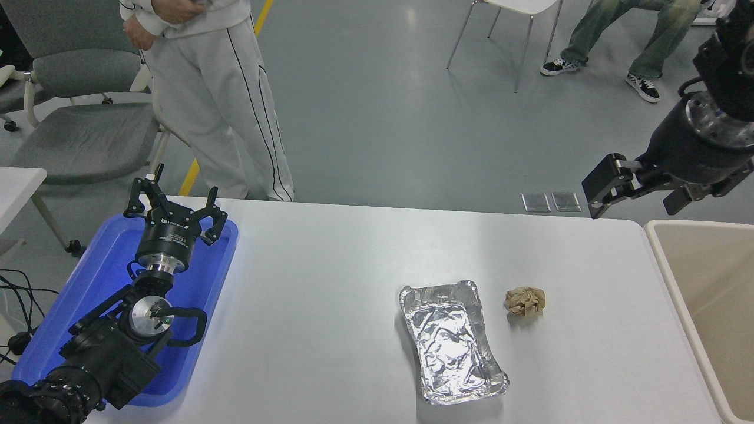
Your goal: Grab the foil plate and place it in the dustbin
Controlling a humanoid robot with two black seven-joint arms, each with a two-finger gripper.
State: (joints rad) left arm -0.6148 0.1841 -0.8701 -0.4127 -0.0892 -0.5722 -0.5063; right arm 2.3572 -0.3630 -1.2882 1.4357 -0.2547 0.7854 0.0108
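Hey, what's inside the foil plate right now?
Nothing shows inside the foil plate: only its own crinkled, shiny foil floor. The crumpled brown paper ball sits outside it on the table. Whatever lies under the plate is hidden.

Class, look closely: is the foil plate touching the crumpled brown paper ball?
Apart. Head view shows bare white table between the foil plate and the paper ball.

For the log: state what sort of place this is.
Probably a robotics lab or test room: a white table on a grey floor, a grey wheeled office chair, and black robot arms, the left tool parked over a blue plastic tray.
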